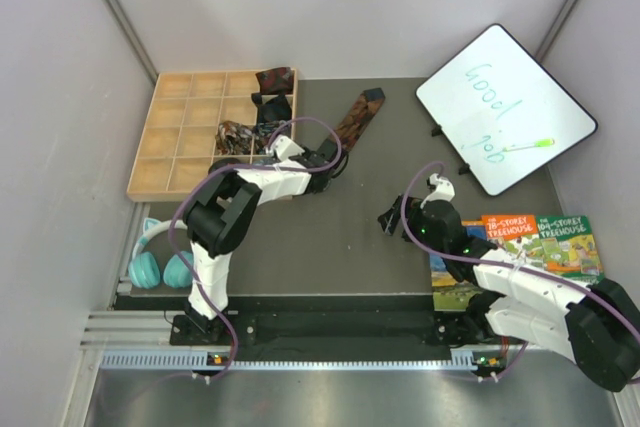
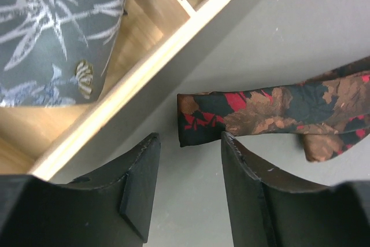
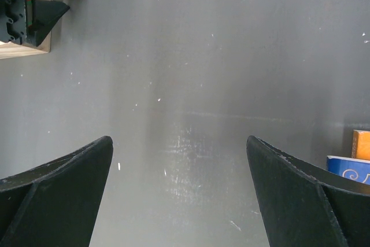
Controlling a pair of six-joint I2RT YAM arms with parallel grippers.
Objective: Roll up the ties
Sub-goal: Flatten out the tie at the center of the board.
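Observation:
The long dark tie (image 1: 360, 115) with rust-orange print lies flat on the grey table, running up and right from the tray's corner. In the left wrist view its narrow end (image 2: 272, 114) lies just beyond my fingertips. My left gripper (image 1: 325, 162) (image 2: 191, 140) is open and empty, low over the table beside the tray wall. Rolled ties sit in the wooden tray (image 1: 175, 162): dark red (image 1: 275, 79), black (image 1: 270, 107), multicolour (image 1: 238, 134) and grey-blue (image 2: 52, 33). My right gripper (image 1: 392, 219) (image 3: 179, 143) is wide open and empty over bare table.
A whiteboard (image 1: 505, 107) reading "Good job" stands at the back right. Books (image 1: 530, 242) lie at the right, one edge in the right wrist view (image 3: 352, 160). Teal headphones (image 1: 155, 257) lie left of the left arm. The tray's wall (image 2: 150, 67) is close on my left gripper's left.

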